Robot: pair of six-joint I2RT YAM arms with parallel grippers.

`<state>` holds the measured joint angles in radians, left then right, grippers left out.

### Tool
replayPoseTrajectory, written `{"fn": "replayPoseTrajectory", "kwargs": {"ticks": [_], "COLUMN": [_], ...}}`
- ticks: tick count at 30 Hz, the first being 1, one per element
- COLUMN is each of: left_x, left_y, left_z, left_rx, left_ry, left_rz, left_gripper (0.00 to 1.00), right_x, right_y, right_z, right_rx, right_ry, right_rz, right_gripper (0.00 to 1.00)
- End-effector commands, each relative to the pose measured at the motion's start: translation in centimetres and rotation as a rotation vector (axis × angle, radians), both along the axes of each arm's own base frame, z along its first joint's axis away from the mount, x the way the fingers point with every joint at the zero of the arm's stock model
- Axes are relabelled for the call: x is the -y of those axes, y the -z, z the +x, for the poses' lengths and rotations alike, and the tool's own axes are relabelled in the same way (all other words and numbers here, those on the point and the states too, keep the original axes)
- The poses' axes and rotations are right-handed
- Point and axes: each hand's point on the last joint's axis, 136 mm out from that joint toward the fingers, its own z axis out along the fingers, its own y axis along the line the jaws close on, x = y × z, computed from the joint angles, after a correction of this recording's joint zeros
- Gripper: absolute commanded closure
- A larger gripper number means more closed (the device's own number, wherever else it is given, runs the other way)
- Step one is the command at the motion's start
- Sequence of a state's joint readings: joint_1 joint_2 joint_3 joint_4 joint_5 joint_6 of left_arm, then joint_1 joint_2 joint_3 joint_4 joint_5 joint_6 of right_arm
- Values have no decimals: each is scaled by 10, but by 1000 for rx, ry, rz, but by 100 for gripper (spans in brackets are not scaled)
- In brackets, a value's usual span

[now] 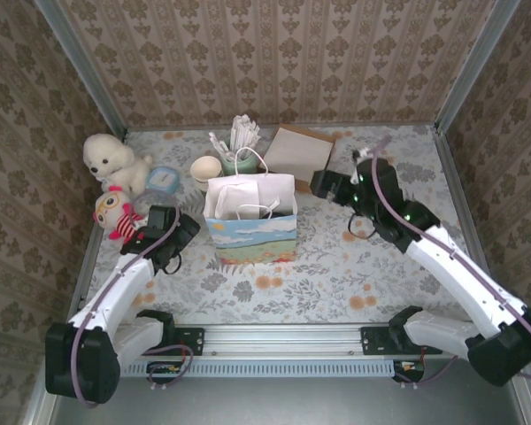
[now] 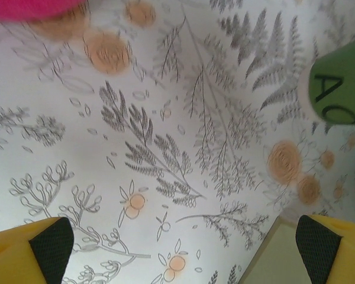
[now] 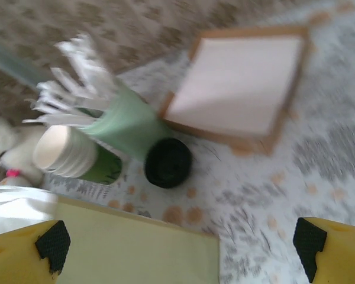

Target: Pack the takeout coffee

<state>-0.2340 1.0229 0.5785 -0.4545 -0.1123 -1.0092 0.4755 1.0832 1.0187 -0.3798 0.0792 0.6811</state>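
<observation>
The takeout coffee [image 3: 168, 162] shows from above as a round black lid; its body is hidden beneath. It stands on the table between a pale green holder [image 3: 123, 125] and a napkin box [image 3: 239, 83]. My right gripper [image 3: 180, 242] is open with nothing between its fingers, hovering short of the lid, beside the paper bag's rim [image 3: 136, 245]. From above, the right gripper [image 1: 332, 186] sits at the right of the bag [image 1: 250, 232]. My left gripper [image 2: 177, 248] is open and empty over the flowered tablecloth, at the left of the bag [image 1: 173, 232].
A stack of lidless green cups [image 1: 205, 168] and the holder of white stirrers [image 1: 241, 142] stand behind the bag. A green cup base [image 2: 337, 89] shows ahead of the left gripper. Plush toys [image 1: 111, 159] and a blue clock [image 1: 162, 179] occupy the far left.
</observation>
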Motion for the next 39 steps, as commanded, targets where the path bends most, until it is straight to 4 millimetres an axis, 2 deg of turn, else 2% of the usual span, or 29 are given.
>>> {"fn": "replayPoseTrajectory", "kwargs": {"ticks": [1,3,5,10,14,19,23,24,29,35,39], "left_x": [12,17,21,28,43,65,82,92,112,120,122], "left_y": [15,20,28,47,57,58,58,58,52,47,48], "left_z": [-4,-1,0,3,7,14,22,20,30,53,68], "left_rx": [-79,-98,-116,-162,-205,-208,-207,-207,-185,-160,-155], "left_ry": [22,43,57,60,101,142,157,181,215,247,255], "left_rz": [-58,-62,-55,-48,-31,-6,-16,-16,-14,9,0], "left_gripper": [0,0,0,0,0,0,0,0,0,0,0], "right_x": [16,16,4,-43,-55,-65,-61,-59,-53,-23,-2], "right_y": [29,52,72,89,104,114,120,120,113,122,121], "right_z": [-6,-8,-7,1,9,13,14,15,22,20,15], "right_rx": [-90,-158,-225,-350,-408,-443,-441,-438,-404,-393,-362], "right_ry": [159,170,148,-59,-86,-107,-78,-70,-36,128,206], "right_rz": [238,317,385,461,464,514,510,508,499,487,460], "right_gripper": [0,0,0,0,0,0,0,0,0,0,0]}}
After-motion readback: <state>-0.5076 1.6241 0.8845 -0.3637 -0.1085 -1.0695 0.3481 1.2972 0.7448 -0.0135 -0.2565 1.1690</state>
